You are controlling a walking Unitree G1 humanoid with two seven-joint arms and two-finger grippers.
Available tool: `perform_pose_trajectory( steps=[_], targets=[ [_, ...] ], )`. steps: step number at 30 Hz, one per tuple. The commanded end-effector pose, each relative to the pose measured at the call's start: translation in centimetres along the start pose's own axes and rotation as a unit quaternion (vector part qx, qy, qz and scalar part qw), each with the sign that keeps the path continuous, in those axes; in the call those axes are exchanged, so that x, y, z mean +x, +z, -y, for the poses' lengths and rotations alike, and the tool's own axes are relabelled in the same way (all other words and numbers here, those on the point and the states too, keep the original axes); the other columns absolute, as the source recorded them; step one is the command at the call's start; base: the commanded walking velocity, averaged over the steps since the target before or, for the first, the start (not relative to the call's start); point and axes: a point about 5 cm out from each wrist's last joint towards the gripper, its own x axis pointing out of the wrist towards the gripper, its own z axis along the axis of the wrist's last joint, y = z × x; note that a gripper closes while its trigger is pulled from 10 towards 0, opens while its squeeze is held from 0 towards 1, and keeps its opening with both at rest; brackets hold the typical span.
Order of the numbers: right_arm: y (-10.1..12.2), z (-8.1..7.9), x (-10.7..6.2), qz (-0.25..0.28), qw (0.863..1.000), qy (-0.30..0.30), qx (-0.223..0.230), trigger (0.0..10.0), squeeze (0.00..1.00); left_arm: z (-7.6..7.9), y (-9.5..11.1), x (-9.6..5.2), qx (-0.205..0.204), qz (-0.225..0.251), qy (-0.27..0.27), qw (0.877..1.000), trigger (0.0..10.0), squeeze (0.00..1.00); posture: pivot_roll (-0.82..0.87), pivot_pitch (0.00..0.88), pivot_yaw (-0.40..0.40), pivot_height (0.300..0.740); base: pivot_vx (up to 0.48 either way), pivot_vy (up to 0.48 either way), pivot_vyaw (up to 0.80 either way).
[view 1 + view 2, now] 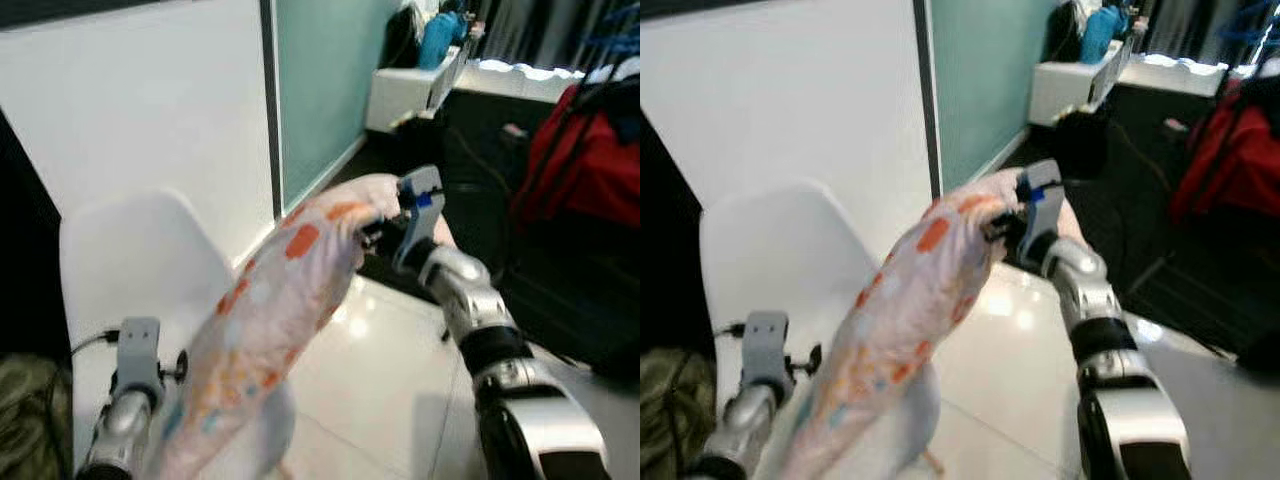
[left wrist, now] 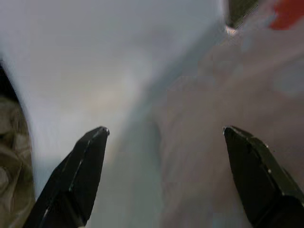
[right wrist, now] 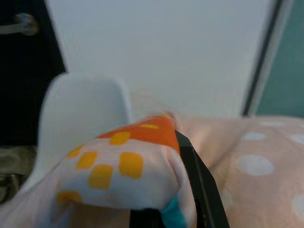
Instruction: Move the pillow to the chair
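right tool (image 1: 385, 222) is clamping the pillow (image 1: 270, 310) by its top corner, holding it slanted over the white chair (image 1: 140, 270) just below, left tool (image 2: 161, 137) sitting spread apart beside its lower end, so I'm guessing that thin pinch could slip, dumping it onto the floor

Pillow (image 1: 270, 320): pale pink, orange, yellow and white spots; held slanting, upper corner pinched in the right gripper (image 1: 385, 228), lower end beside the spread left gripper (image 2: 164, 135). Chair (image 1: 130, 270): white moulded shell, directly beneath the pillow, upright.
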Motion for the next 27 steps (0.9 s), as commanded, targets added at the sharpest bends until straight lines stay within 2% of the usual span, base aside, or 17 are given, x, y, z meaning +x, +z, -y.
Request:
perform_pose_trajectory(
  steps=[1,7,11,18,20,21,22,24,25,27],
  targets=[
    [2.8,-0.9,1.0,0.061,0.998,0.032,-0.005,10.0,0.0,-0.9,-0.7,-0.3,0.002,-0.015,0.012,1.0,10.0,0.0,-0.16,0.073,-0.046,0.74,0.48,0.0,0.76],
    [2.9,-1.1,1.0,0.067,0.997,0.037,0.01,10.0,0.0,-0.9,-0.7,-0.3,0.004,-0.018,0.018,1.0,10.0,0.0,-0.15,0.075,-0.045,0.74,0.386,0.0,0.76],
    [2.7,-0.6,1.1,0.061,0.998,0.006,0.019,10.0,0.0,-0.9,-0.9,-0.3,0.011,-0.026,0.029,0.999,10.0,0.0,-0.16,0.08,-0.044,0.74,0.0,0.0,0.77],
    [2.7,-0.6,1.1,0.061,0.998,0.006,0.019,10.0,0.0,-0.9,-0.9,-0.3,0.011,-0.026,0.029,0.999,10.0,0.0,-0.16,0.08,-0.044,0.74,0.0,0.0,0.79],
    [2.5,-0.3,1.2,0.053,0.998,-0.016,0.02,10.0,0.0,-0.9,-1.0,-0.3,0.011,-0.027,0.029,0.999,10.0,0.0,-0.15,0.082,-0.044,0.74,0.0,0.0,0.79],
    [1.7,0.2,1.2,0.034,0.997,-0.048,0.052,10.0,0.0,-0.5,-1.1,-0.4,0.013,-0.027,0.02,0.999,10.0,0.0,-0.15,0.089,-0.044,0.74,0.0,0.0,0.0],
    [1.7,0.2,1.2,0.034,0.997,-0.048,0.052,10.0,0.0,-0.5,-1.1,-0.4,0.013,-0.027,0.02,0.999,10.0,0.0,-0.15,0.089,-0.044,0.74,0.0,0.0,0.0],
    [0.1,0.5,1.1,-0.01,0.993,-0.075,0.085,10.0,0.0,-0.1,-1.3,-0.5,0.015,-0.027,0.009,0.999,10.0,0.0,-0.15,0.093,-0.044,0.74,0.0,0.0,0.0],
    [-1.9,0.6,0.6,-0.075,0.99,-0.096,0.065,10.0,0.0,0.0,-1.3,-0.5,0.015,-0.027,0.007,0.999,10.0,0.0,-0.15,0.095,-0.043,0.74,0.0,0.0,0.0],
    [-1.9,0.6,0.6,-0.075,0.99,-0.096,0.065,10.0,0.0,0.0,-1.3,-0.5,0.015,-0.027,0.007,0.999,10.0,0.0,-0.15,0.095,-0.043,0.74,0.0,0.0,0.0]
  ],
)
